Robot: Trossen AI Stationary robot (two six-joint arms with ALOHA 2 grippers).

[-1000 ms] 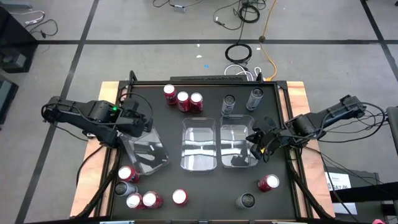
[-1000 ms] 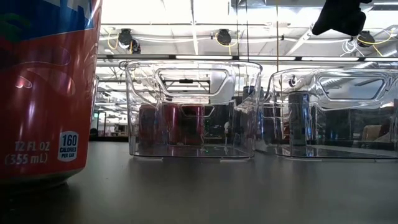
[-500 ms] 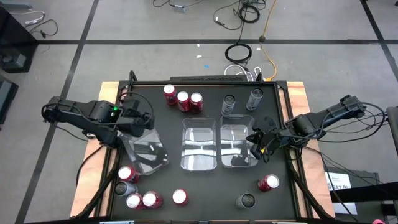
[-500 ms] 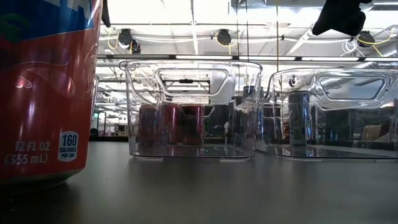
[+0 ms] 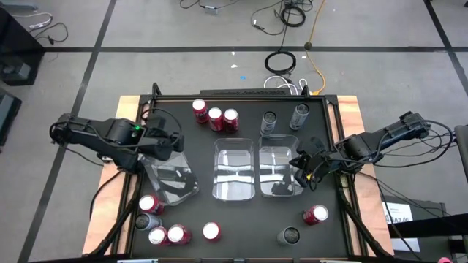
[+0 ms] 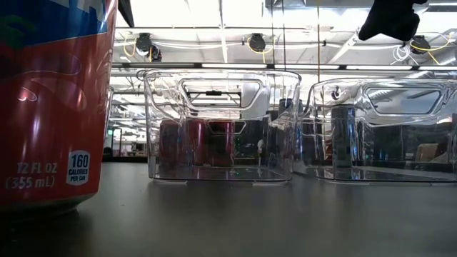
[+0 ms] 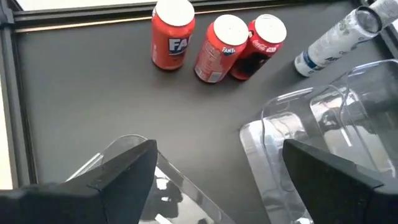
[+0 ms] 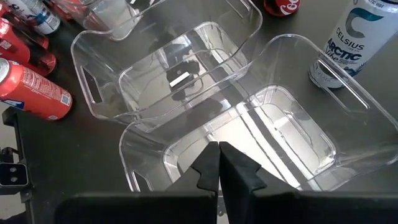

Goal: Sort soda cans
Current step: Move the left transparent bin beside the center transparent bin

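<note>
Three red soda cans (image 5: 215,117) (image 7: 214,46) stand at the table's far side, with two grey cans (image 5: 268,122) to their right. Several more cans (image 5: 164,226) cluster at the near left; one red can (image 6: 53,107) fills the low view's left. A red can (image 5: 316,214) and a grey can (image 5: 290,235) sit near right. My left gripper (image 5: 172,142) (image 7: 217,180) is open above the far corner of the slanted left bin (image 5: 172,179), holding nothing. My right gripper (image 5: 303,172) (image 8: 218,165) is shut, hovering over the right bin (image 5: 279,169).
Three clear plastic bins lie mid-table: the slanted left bin, a middle bin (image 5: 235,169) (image 6: 221,125) and the right bin (image 6: 382,128), the last two side by side. The raised black frame (image 5: 241,96) rims the table. Open dark tabletop lies between the bins and the near cans.
My left gripper has opened over the left bin's far corner and shifted a little toward the table's right edge; a dark part of it now shows at the low view's top left. The bins and cans have stayed in place.
</note>
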